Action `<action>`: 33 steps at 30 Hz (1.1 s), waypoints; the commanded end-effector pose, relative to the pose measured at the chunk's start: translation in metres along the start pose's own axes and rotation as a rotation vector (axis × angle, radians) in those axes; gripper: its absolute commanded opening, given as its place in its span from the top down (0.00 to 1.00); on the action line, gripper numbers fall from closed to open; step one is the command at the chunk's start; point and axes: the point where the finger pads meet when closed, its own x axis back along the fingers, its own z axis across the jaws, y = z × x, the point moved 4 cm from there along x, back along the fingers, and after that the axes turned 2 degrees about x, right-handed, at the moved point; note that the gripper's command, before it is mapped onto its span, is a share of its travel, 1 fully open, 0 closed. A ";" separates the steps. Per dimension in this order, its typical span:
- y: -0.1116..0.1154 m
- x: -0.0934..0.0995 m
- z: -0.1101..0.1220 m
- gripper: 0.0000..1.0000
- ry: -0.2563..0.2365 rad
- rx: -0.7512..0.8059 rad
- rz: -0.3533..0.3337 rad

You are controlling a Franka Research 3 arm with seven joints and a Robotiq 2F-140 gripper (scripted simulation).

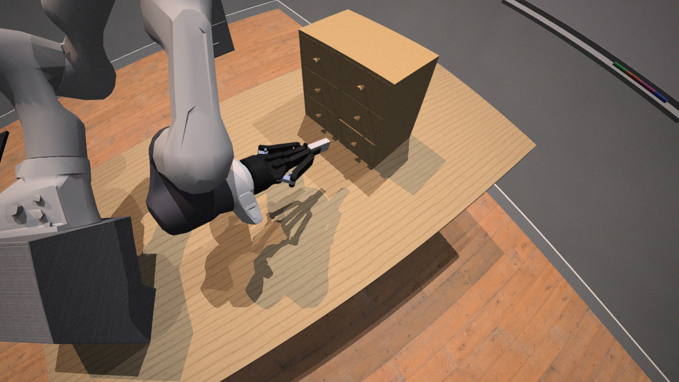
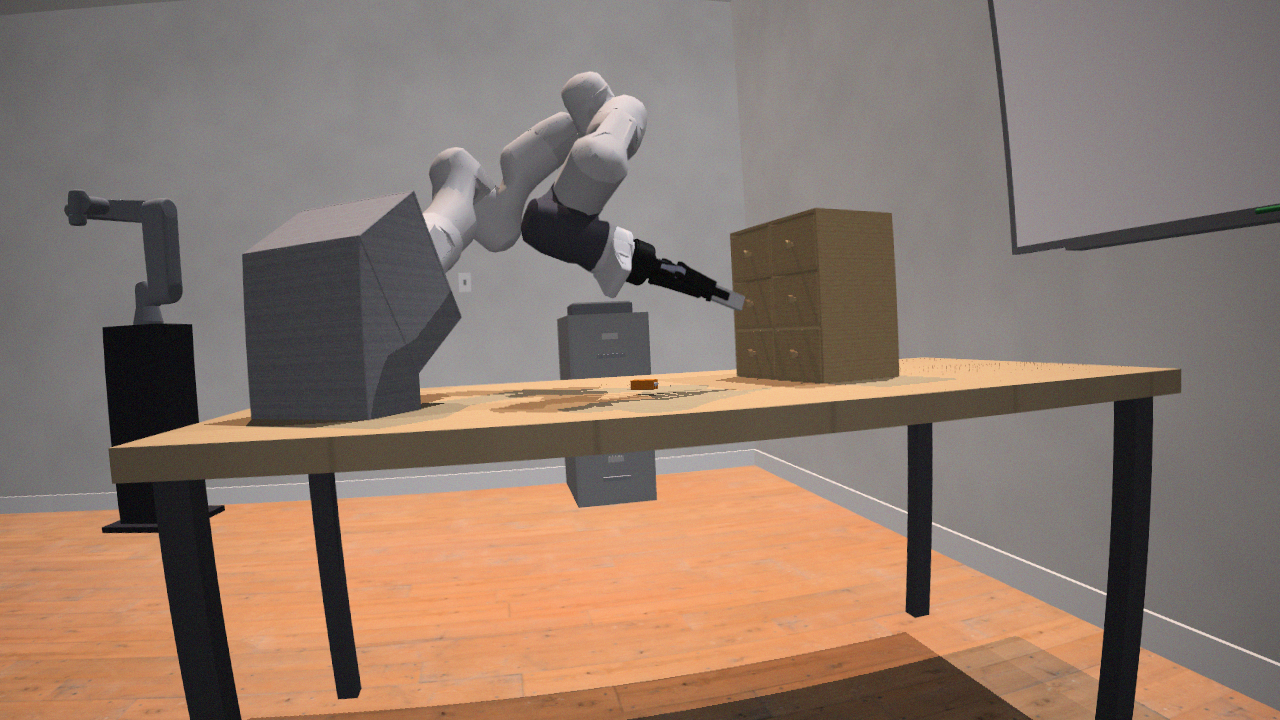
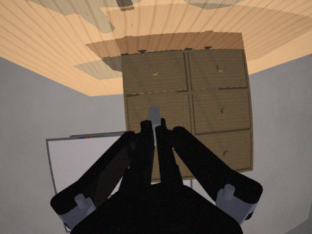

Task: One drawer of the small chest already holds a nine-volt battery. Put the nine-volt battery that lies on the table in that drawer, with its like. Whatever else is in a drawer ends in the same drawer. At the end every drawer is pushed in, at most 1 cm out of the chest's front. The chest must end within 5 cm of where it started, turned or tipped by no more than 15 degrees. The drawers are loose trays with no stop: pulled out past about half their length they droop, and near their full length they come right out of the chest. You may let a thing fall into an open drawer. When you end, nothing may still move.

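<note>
The small chest (image 1: pixel 368 45) (image 2: pixel 859 295) stands upright, with six knobbed drawers in two columns of three. A thin lit strip runs along the top edge of the lower right drawer (image 1: pixel 364 138) (image 3: pixel 169 63), which may stand slightly out; the others look pushed in. My gripper (image 1: pixel 319 145) (image 2: pixel 735 300) (image 3: pixel 155 114) is shut with nothing between its fingers. It points forward and down, above the table and short of the chest front. In the wrist view its tips overlap the middle drawer below the top right one. The orange battery (image 2: pixel 643 384) lies on the table, hidden in the top view. Drawer contents are hidden.
The table (image 1: pixel 403 209) (image 2: pixel 805 409) carries the robot's grey base block (image 1: pixel 85 285) (image 2: pixel 304 331) at its other end. Shadows of the arm and chest fall across the table top. A grey cabinet (image 2: pixel 608 344) stands behind the table.
</note>
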 end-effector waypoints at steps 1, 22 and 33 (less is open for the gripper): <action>0.001 0.003 0.000 1.00 0.002 -0.014 0.022; 0.028 0.035 -0.001 1.00 0.015 -0.014 0.339; 0.054 0.062 -0.002 1.00 0.028 -0.014 0.650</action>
